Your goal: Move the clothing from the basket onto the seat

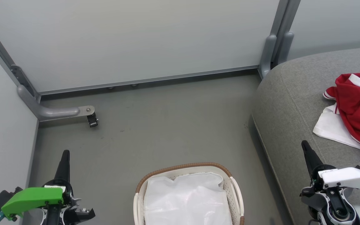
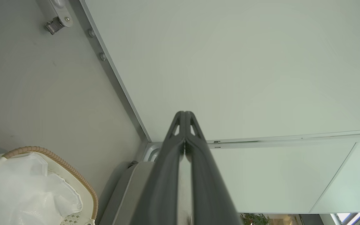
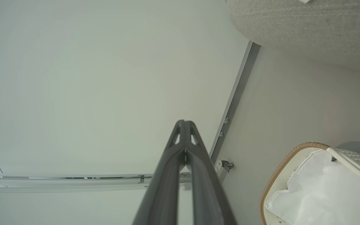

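**Red clothing lies on the seat; both claws are closed and empty**

The bright red sports clothing with white trim and stripes (image 1: 359,106) lies crumpled on the large grey fabric-upholstered seat (image 1: 292,103), at the right of the head view. A flat white piece of cloth (image 1: 331,128) sticks out from under its lower left side. No number can be made out on the red fabric from here.

The oval white perforated plastic basket with its brown woven-look rim (image 1: 183,165) stands on the smooth grey floor (image 1: 167,125), just beside the seat's rounded edge and between the two arms. Inside it the crinkled white liner (image 1: 186,200) shows, with no red cloth on top of it.

The left gripper (image 1: 65,156), below a green housing, is at the lower left over the floor — its two long dark fingers are pressed together along their length with nothing between them, as the left wrist view confirms. The right gripper (image 1: 306,148), below a white housing, is at the lower right over the front part of the seat, well apart from the red clothing. Its fingers are also closed tip to tip and hold nothing.

Behind stand pale wall panels (image 1: 136,40) in grey metal frames, with a small black caster (image 1: 92,120) on a bracket near the left corner.
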